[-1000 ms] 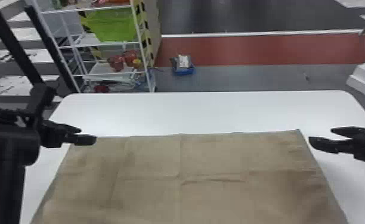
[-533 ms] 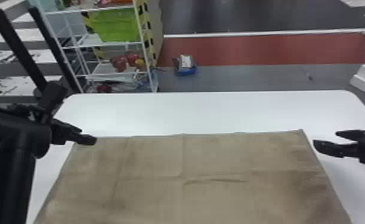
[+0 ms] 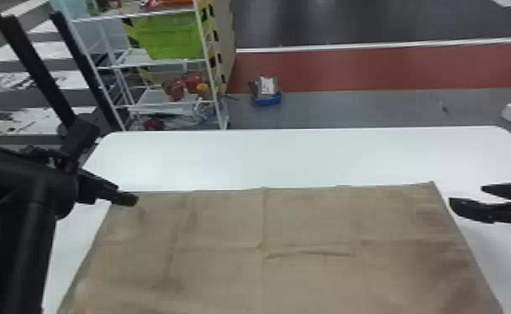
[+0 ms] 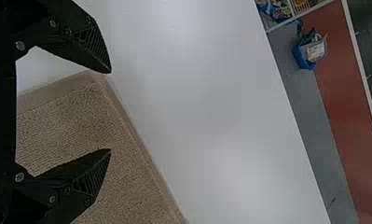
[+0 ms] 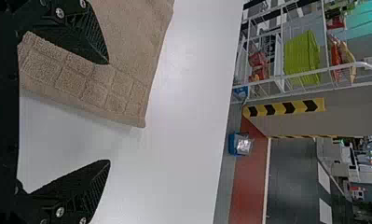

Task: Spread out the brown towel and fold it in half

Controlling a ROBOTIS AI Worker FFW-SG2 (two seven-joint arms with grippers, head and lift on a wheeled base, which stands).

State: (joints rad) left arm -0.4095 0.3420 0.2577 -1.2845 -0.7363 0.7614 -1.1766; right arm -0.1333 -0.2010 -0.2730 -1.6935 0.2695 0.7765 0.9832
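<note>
The brown towel (image 3: 300,234) lies spread flat on the white table, with creases across its middle. At its far left corner is my left gripper (image 3: 127,195); in the left wrist view the left gripper (image 4: 110,112) stands open, one finger by the corner and the other over the towel (image 4: 123,168). My right gripper (image 3: 467,198) is beside the towel's far right corner. The right wrist view has the right gripper (image 5: 109,112) open, one finger above the towel's patterned border (image 5: 97,86) and the other over bare table.
The white table (image 3: 300,158) extends beyond the towel's far edge. Behind it on the left stands a wire shelf rack (image 3: 163,62) with a green basket (image 3: 169,37). A blue box (image 3: 267,98) sits on the floor past the table.
Both arms hold nearly the same places over the table, with the left gripper still by the far left corner. The right gripper has stayed in place. The towel lies as before.
</note>
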